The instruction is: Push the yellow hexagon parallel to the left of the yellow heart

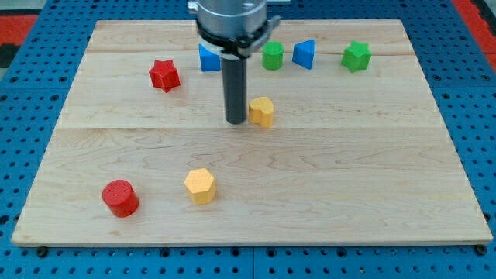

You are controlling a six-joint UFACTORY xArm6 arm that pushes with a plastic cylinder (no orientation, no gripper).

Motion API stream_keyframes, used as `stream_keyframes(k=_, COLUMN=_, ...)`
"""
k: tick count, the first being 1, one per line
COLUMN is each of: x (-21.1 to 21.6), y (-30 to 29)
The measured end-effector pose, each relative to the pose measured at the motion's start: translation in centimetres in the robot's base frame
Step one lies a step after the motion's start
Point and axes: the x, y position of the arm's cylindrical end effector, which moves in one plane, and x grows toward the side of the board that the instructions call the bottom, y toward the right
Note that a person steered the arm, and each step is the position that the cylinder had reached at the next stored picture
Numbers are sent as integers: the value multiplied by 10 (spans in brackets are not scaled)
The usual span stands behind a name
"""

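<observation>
The yellow hexagon (200,185) lies at the lower left of the wooden board. The yellow heart (262,111) lies near the board's middle, above and to the right of the hexagon. My tip (235,121) stands just left of the yellow heart, close to or touching its left side, and well above the hexagon.
A red cylinder (120,198) lies left of the hexagon. A red star (164,75) is at the upper left. Along the top are a blue block (208,58) partly behind the rod, a green cylinder (272,56), a blue triangle (304,53) and a green star (356,56).
</observation>
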Motion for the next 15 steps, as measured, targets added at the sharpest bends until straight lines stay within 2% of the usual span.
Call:
stream_keyframes(k=1, x=-10, y=46)
stream_keyframes(k=2, x=41, y=125)
stream_keyframes(k=3, x=48, y=107)
stream_keyframes(k=4, x=134, y=99)
stream_keyframes(k=5, x=192, y=74)
stream_keyframes(k=6, x=175, y=2)
stream_keyframes(k=7, x=143, y=-43)
stream_keyframes(k=8, x=130, y=-45)
stream_keyframes(k=10, x=108, y=-88)
stream_keyframes(k=12, x=80, y=-51)
stream_keyframes(k=13, x=60, y=-83)
stream_keyframes(k=14, x=57, y=-30)
stream_keyframes(k=15, x=57, y=55)
